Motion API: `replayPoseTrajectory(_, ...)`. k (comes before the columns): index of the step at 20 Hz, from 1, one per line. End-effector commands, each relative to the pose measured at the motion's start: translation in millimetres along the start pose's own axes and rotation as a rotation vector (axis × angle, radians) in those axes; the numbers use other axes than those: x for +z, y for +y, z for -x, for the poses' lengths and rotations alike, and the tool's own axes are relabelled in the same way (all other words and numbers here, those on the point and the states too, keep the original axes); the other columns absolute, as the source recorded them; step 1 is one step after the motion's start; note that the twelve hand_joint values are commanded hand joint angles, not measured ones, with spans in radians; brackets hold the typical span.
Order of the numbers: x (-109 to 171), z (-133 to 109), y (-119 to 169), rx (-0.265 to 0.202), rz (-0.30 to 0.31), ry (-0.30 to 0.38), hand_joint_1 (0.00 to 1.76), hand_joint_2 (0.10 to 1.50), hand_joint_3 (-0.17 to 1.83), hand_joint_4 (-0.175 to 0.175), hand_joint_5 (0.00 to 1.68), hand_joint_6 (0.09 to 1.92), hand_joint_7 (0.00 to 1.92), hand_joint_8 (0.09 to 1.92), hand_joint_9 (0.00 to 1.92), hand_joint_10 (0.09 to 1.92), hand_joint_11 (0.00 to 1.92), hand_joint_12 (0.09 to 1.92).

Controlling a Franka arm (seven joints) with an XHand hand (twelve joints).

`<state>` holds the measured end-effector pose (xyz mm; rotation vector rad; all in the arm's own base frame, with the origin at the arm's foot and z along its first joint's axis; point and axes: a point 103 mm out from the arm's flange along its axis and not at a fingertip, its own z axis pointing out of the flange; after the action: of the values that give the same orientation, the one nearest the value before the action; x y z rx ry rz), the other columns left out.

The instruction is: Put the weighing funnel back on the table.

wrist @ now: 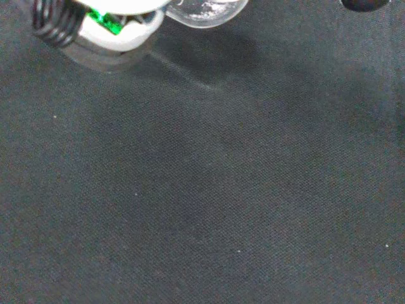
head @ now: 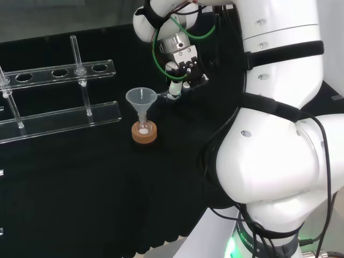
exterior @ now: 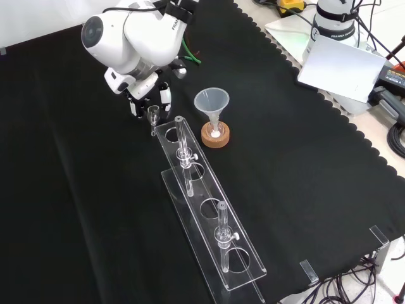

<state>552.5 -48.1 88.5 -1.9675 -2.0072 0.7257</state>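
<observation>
**Almost down, but not let go yet**

My hand (head: 181,67) is low over the black cloth (exterior: 76,209). My fingers point down and are curled round the weighing funnel (exterior: 153,114). It is a small clear piece, and it hangs just under my fingertips. In the front view its thin stem points out sideways, right by the far end of the clear rack (exterior: 209,209). I cannot tell if the stem is touching the cloth.

So I think the carrying part is nearly done. What is left is to set the piece down, open my fingers and lift away. In the wrist view the cloth under me is bare, so there is room to lay it down.

The big funnel (head: 141,99) stands mouth up on its cork ring (head: 144,133), just beside my hand. I should be careful not to bump it or the rack.

The cloth is dark and flat with a wavy edge. Past that edge, in the front view, lie some cables (exterior: 395,136).
</observation>
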Motion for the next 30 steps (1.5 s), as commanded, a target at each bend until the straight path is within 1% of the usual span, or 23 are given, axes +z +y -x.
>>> replayPoseTrajectory(1, 2.7, 1.4, 2.4, 0.004, -0.003, 0.006, 1.12, 0.69, 0.6, 0.175, 1.27, 0.67, 1.39, 0.28, 1.61, 0.09, 1.49, 0.56)
replayPoseTrajectory(4, 3.6, -0.4, 3.8, 0.007, -0.001, -0.002, 1.12, 0.69, 0.6, 0.175, 1.26, 0.67, 1.39, 0.28, 1.61, 0.09, 1.49, 0.56)
replayPoseTrajectory(13, 7.1, 2.7, 6.9, 0.005, -0.005, 0.013, 1.11, 0.69, 0.6, 0.175, 1.26, 0.67, 1.39, 0.28, 1.61, 0.09, 1.49, 0.56)
replayPoseTrajectory(15, 6.5, 0.3, 7.1, 0.012, -0.009, 0.004, 1.11, 0.7, 0.59, 0.175, 1.26, 0.68, 1.37, 0.28, 1.6, 0.09, 1.48, 0.56)
replayPoseTrajectory(18, 7.4, 0.8, 6.4, 0.016, -0.01, 0.004, 1.1, 0.78, 0.47, 0.175, 1.22, 0.7, 1.3, 0.32, 1.57, 0.09, 1.44, 0.58)
replayPoseTrajectory(20, 8.6, 1.7, 5.9, 0.014, -0.001, 0.003, 1.09, 0.85, 0.34, 0.175, 1.2, 0.7, 1.21, 0.43, 1.54, 0.09, 1.38, 0.63)
replayPoseTrajectory(24, 11.4, 5.4, 3.4, 0.008, 0.005, -0.004, 1.06, 0.99, 0.11, 0.175, 1.11, 0.8, 0.96, 0.65, 1.45, 0.09, 1.24, 0.73)
replayPoseTrajectory(25, 12.0, 6.0, 2.6, 0.007, 0.007, -0.005, 1.01, 0.99, 0.07, 0.105, 1.06, 0.76, 0.89, 0.69, 1.4, 0.09, 1.18, 0.77)
replayPoseTrajectory(26, 12.6, 6.3, 1.6, 0.008, 0.012, -0.003, 0.98, 0.98, 0.04, 0.044, 1.0, 0.72, 0.81, 0.72, 1.34, 0.09, 1.1, 0.82)
replayPoseTrajectory(27, 13.1, 6.9, 0.9, 0.008, 0.012, -0.002, 0.95, 0.96, 0.03, 0.007, 0.94, 0.69, 0.76, 0.73, 1.3, 0.09, 1.03, 0.87)
replayPoseTrajectory(28, 13.5, 7.1, 0.3, 0.008, 0.011, -0.004, 0.94, 0.95, 0.02, -0.014, 0.88, 0.68, 0.71, 0.74, 1.26, 0.09, 0.98, 0.91)
replayPoseTrajectory(30, 14.1, 7.6, -0.9, 0.009, 0.008, -0.01, 0.93, 0.93, 0.0, -0.028, 0.71, 0.69, 0.59, 0.74, 1.15, 0.09, 0.84, 1.0)
